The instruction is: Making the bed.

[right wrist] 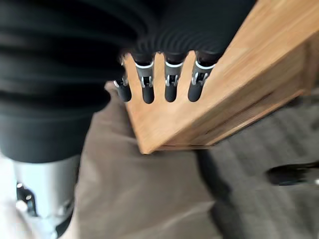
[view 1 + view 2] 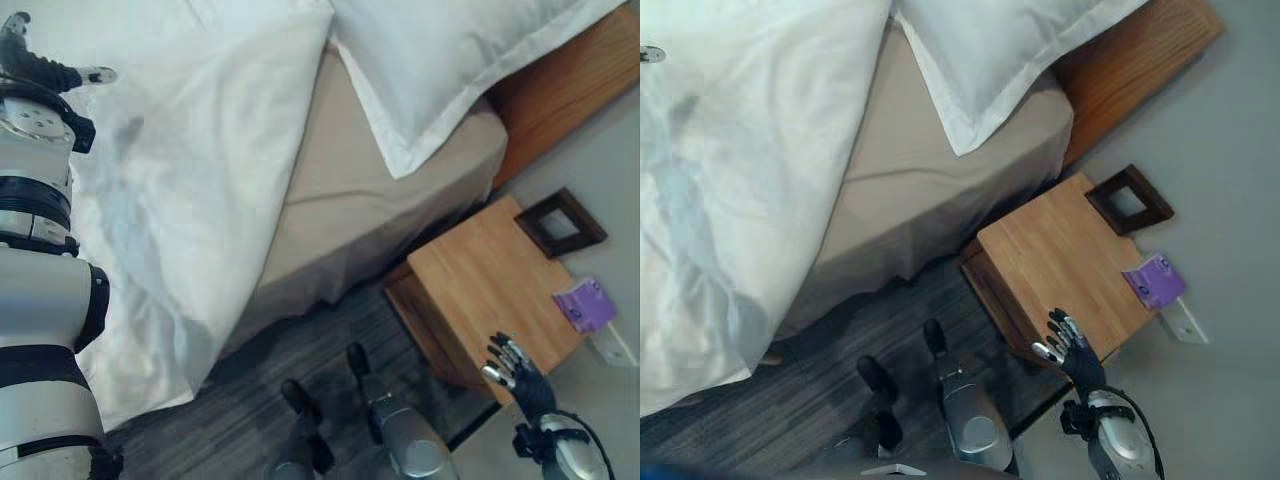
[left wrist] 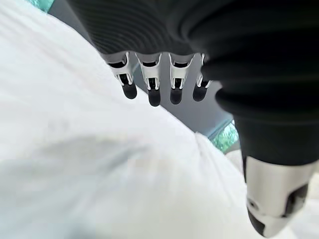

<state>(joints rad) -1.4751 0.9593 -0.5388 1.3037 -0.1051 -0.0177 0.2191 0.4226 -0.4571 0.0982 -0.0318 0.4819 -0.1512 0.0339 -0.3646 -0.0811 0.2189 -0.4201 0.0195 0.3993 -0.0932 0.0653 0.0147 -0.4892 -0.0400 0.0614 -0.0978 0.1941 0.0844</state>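
Duvet [image 2: 190,190] is seen draped over the bed's left portion, mattress side [image 2: 370,200] exposed, pillow [image 2: 450,60] at the far right. Left hand [image 2: 45,68] is held above the duvet, fingers [image 3: 154,92] relaxed, nothing held. Right hand [image 2: 515,370] is held over the bedside cabinet [image 2: 490,280], fingers straight, empty.

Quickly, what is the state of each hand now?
Left hand: open, holding nothing, above the white duvet.
Right hand: open, holding nothing, by the wooden nightstand.
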